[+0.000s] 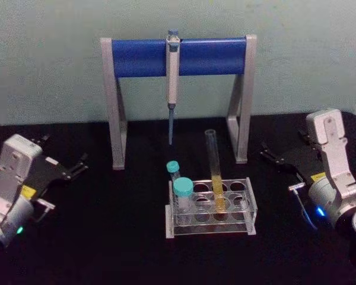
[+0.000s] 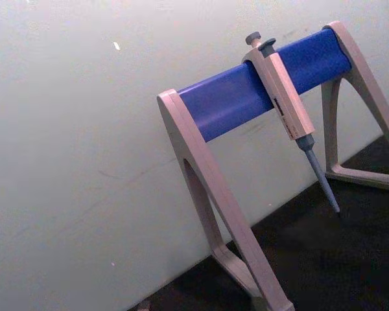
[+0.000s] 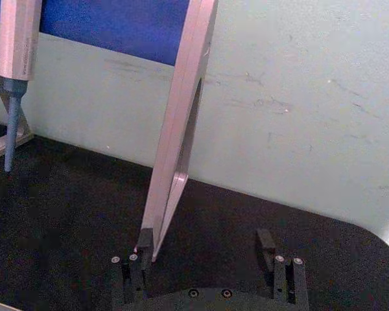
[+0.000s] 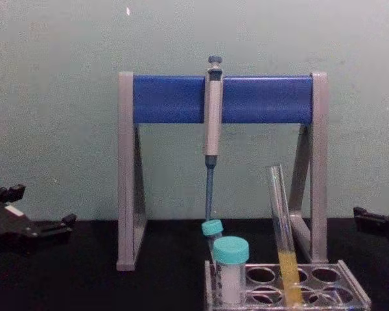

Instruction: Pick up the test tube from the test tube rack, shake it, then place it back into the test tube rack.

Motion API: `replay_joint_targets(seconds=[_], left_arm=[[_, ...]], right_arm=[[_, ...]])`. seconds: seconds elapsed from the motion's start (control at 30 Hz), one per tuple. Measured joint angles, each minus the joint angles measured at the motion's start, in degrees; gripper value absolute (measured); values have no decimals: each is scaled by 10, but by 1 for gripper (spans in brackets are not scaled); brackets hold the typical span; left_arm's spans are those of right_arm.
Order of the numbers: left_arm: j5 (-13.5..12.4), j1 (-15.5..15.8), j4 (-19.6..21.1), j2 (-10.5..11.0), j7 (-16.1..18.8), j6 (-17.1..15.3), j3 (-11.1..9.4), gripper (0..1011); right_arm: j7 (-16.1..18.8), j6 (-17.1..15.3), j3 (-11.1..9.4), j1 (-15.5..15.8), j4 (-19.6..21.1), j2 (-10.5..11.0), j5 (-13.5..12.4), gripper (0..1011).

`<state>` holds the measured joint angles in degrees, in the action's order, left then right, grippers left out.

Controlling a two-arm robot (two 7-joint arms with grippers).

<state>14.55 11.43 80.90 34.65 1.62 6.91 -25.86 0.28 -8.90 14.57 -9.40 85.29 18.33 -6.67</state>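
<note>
My left gripper [image 1: 77, 165] and right gripper [image 1: 272, 155] have black fingers on pale grey wrist housings, each with a yellow label; silver screws dot the right's fingers [image 3: 137, 265].

The black worktop [image 1: 107, 237] carries the test tube rack [image 1: 210, 224] centrally and the pipette stand [image 1: 178, 56] near its back edge.

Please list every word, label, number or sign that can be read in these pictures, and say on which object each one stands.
No text can be read.
The pipette carries a small dark print on its body, too blurred to read.
The left gripper has a yellow sticker on its wrist housing, too small to read.
The right gripper has a similar yellow sticker, also unreadable.
The test tube, the test tube rack and the pipette stand show no marking.
</note>
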Motion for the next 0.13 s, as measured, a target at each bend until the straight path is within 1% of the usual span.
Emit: replay_joint_targets(seconds=[0.13], left_arm=[[0,0,0,0,0,0,0,1001]], right_arm=[[0,0,0,0,0,0,0,1000]])
